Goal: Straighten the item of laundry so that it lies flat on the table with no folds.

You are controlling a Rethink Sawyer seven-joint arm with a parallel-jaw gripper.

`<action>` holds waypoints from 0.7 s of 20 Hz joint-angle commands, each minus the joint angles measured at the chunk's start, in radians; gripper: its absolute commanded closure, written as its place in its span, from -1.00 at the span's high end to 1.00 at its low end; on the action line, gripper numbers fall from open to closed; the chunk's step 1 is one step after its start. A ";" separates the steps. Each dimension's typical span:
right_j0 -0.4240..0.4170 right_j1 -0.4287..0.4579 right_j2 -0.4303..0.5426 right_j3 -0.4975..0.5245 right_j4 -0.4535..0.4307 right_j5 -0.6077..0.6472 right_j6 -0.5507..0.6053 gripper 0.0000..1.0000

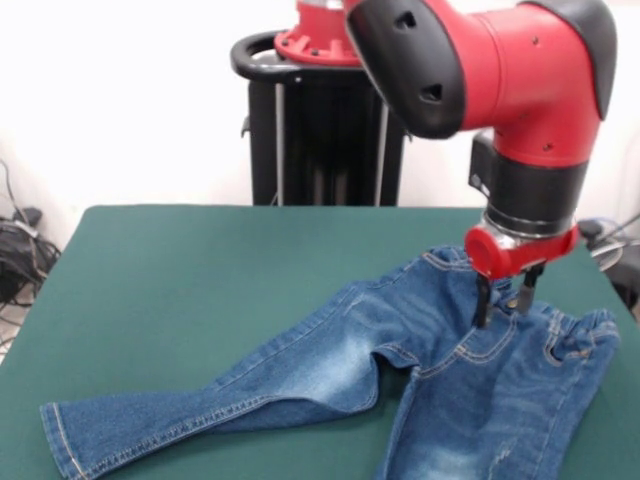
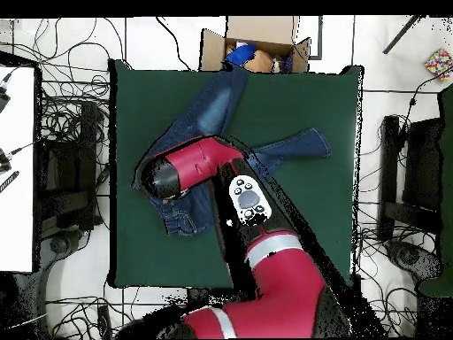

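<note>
The small pair of blue denim jeans (image 1: 400, 390) with pale faded thigh patches and orange stitching lies spread on the wide dark green felt-topped table (image 1: 200, 280). In the front view its gathered waistband sits toward 3 o'clock, 1 leg runs out toward 8 o'clock, and the other drops toward 6 o'clock and off the bottom edge. The 2 legs splay apart in a V, and cloth bunches at the crotch between them. In the overhead view the jeans (image 2: 221, 106) occupy the table's (image 2: 327, 221) middle and 11 o'clock part, with 1 leg running up to the top edge in plain view and the waist largely hidden under the arm.

The red and black arm's gripper (image 1: 506, 300) stands upright at the fly, just below the waistband, its 2 dark fingers fully open and their tips touching or nearly touching the denim. No cloth is pinched.

The step in hand looks like taking hold near the waist. The next move probably calls for a firm pinch, then a pull away from the legs to draw the crotch bunching flat.
</note>
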 commanded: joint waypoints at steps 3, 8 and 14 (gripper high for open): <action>0.069 0.055 -0.104 0.055 0.085 -0.058 0.287 1.00; 0.076 0.069 -0.128 0.058 0.105 -0.090 0.260 1.00; 0.071 0.088 -0.139 0.054 0.118 -0.108 0.225 1.00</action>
